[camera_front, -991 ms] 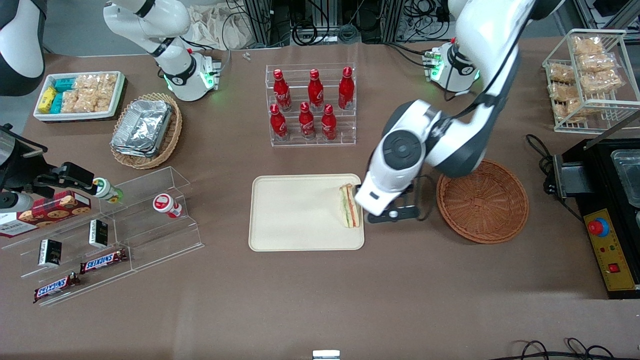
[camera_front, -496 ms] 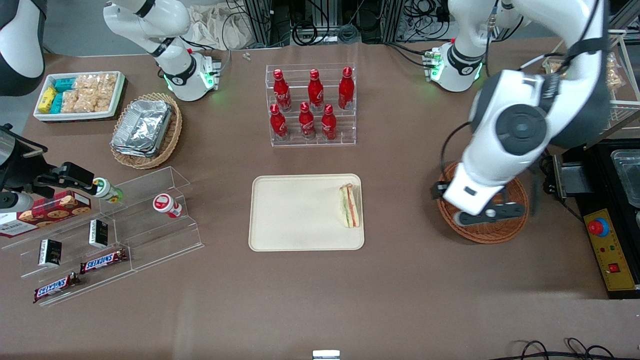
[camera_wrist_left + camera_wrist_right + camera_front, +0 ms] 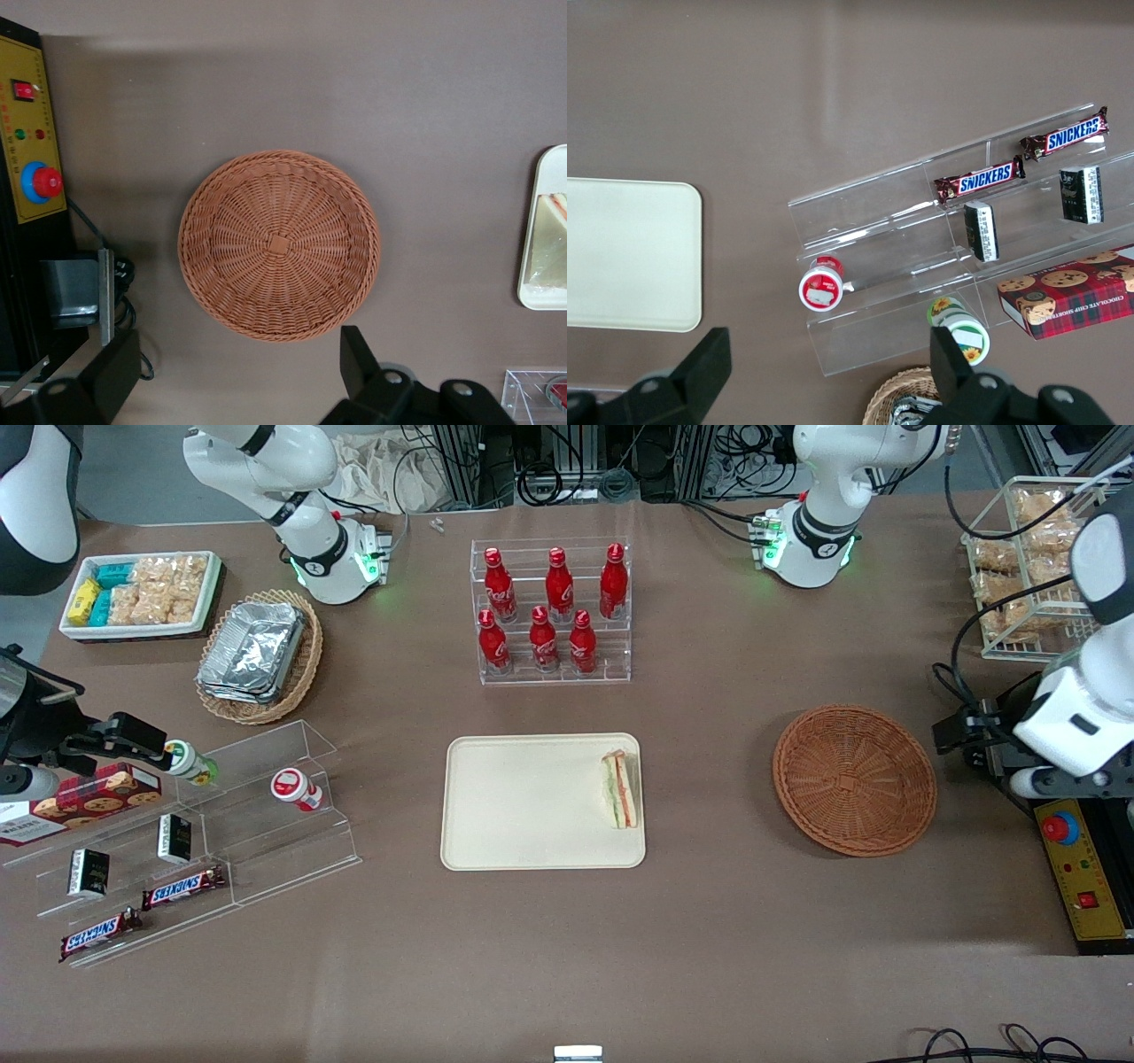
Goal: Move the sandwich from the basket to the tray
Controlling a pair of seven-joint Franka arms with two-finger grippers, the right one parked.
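gripper: hanging high over bare table just off the basket's rim, at the working arm's end near the black control box; fingers spread wide apart, nothing between them, gripping nothing
sandwich: well away from the gripper, toward the parked arm's end; lying on the tray, tucked against the tray edge nearest the basket; pale bread wedge, green and orange-red stripes along the cut side
tray: flat cream rectangle, rounded corners, low rim; most of its surface is bare apart from the sandwich
basket: right under the gripper's view; round, shallow, reddish-brown wicker, nothing in it; sits apart from the tray with a strip of brown table between them
open room: plain brown tabletop all around basket and tray, widest nearer the front camera
views: wrist cam shows the basket's weave spiralling out from a small square centre plus only a sliver of tray; front cam shows the whole tray and the bottle rack
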